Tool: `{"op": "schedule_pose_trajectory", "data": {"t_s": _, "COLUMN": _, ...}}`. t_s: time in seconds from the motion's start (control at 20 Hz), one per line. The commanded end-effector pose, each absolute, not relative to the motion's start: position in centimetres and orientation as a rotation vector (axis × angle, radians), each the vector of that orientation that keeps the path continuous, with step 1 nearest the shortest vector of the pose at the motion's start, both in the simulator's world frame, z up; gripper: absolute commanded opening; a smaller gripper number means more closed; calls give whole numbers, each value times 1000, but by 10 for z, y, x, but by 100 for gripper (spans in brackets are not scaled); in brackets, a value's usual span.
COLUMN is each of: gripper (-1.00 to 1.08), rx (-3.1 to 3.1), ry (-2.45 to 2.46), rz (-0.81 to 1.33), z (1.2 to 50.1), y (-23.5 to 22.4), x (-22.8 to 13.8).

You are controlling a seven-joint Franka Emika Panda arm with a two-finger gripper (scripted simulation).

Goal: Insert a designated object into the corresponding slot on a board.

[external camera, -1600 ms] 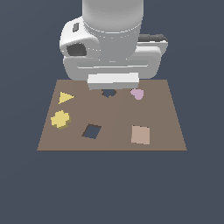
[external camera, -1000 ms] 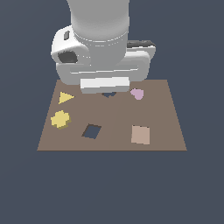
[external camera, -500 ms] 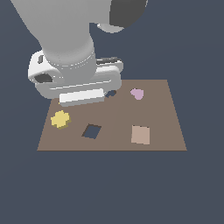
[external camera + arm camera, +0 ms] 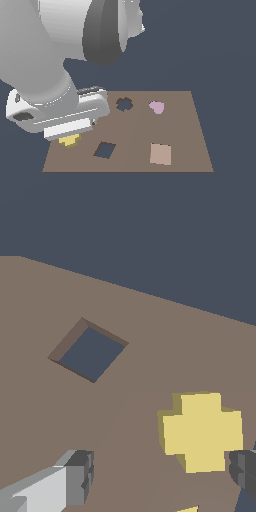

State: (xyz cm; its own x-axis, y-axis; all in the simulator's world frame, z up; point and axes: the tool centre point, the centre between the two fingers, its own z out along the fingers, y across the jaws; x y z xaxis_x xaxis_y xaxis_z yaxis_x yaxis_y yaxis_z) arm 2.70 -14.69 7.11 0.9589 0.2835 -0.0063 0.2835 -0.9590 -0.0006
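Hovering low over the board [image 4: 190, 145] at its near corner on the exterior view's left: gripper [image 4: 162, 481], fingers spread wide, nothing held. One fingertip [image 4: 80, 476] clear of the yellow cross block [image 4: 202, 431]; the other fingertip [image 4: 245, 468] just beside its edge, contact not discernible. Block flat on the board surface, partly hidden under the wrist body in the exterior view, its lower part visible. Scalloped slot [image 4: 124, 104] open, at upper middle of the board, well apart from the block. Square hole [image 4: 104, 150] near the block. Pink lumpy piece [image 4: 157, 107] beside the slot; tan square [image 4: 160, 154] below it.
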Motion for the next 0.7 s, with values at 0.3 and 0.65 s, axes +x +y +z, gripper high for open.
{"op": "schedule_pose_trajectory", "data": {"t_s": 0.3, "gripper": 100, "rx": 3095, "ry": 541, "rz": -1, "z": 52, "y": -177, "x": 42}}
{"op": "schedule_pose_trajectory", "data": {"t_s": 0.65, "gripper": 100, "rx": 3093, "ry": 551, "rz": -1, "z": 50, "y": -181, "x": 45}}
